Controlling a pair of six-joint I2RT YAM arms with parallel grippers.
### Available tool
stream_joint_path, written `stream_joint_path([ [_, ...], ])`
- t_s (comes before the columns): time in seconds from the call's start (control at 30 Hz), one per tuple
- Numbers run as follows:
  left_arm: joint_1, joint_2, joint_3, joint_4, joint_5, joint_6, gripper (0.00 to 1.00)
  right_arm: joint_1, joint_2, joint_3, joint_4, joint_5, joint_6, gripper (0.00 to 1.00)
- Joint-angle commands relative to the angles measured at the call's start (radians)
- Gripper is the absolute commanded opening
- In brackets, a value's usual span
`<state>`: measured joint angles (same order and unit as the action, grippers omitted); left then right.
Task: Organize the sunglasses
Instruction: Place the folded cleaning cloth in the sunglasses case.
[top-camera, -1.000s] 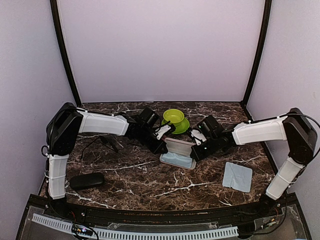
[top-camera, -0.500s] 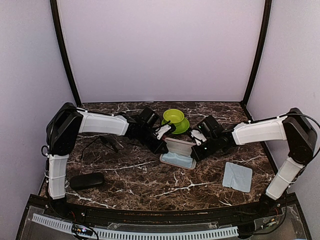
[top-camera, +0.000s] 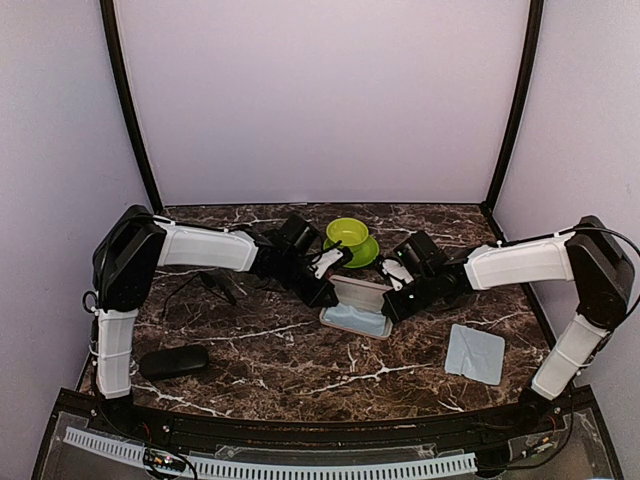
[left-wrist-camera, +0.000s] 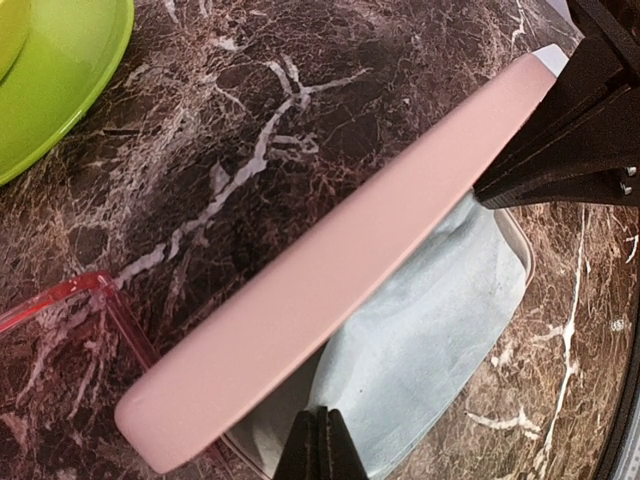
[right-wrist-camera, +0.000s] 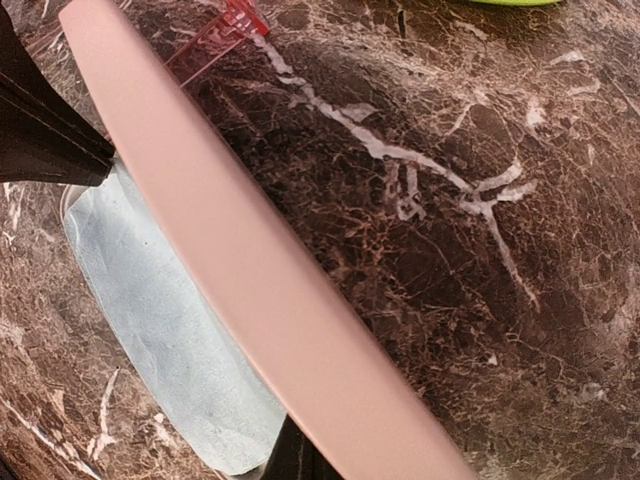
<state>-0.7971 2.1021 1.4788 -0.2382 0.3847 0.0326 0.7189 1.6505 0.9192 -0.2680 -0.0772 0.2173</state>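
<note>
With the left gripper (left-wrist-camera: 320, 442) pinched together beneath the raised lid of the pink rounded-rectangle case (left-wrist-camera: 330, 270) and the right gripper (right-wrist-camera: 296, 460) unreadable at its 3 o'clock end, overpushing might tip the lid onto the thin red-framed sunglasses (left-wrist-camera: 50, 299) lying at its 11 o'clock.

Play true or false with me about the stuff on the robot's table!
1. The pink case is open. True.
2. The bowl is red. False: it is green.
3. A black case lies near the left arm's base. True.
4. The pink case is empty. False: a light blue cloth lies inside it.
5. The left claw and right claw are far from the pink case. False: one is at each end of it.
</note>
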Motion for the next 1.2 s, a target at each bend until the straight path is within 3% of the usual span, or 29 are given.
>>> stream_joint_path([
  [0.0,-0.008,0.002,-0.004,0.009,0.001,-0.005,0.00,-0.006,-0.033,-0.005,0.029,0.011,-0.009,0.00],
  [1.17,-0.022,-0.001,-0.012,0.009,-0.036,-0.008,0.00,0.011,-0.036,-0.023,0.046,0.019,0.002,0.02],
])
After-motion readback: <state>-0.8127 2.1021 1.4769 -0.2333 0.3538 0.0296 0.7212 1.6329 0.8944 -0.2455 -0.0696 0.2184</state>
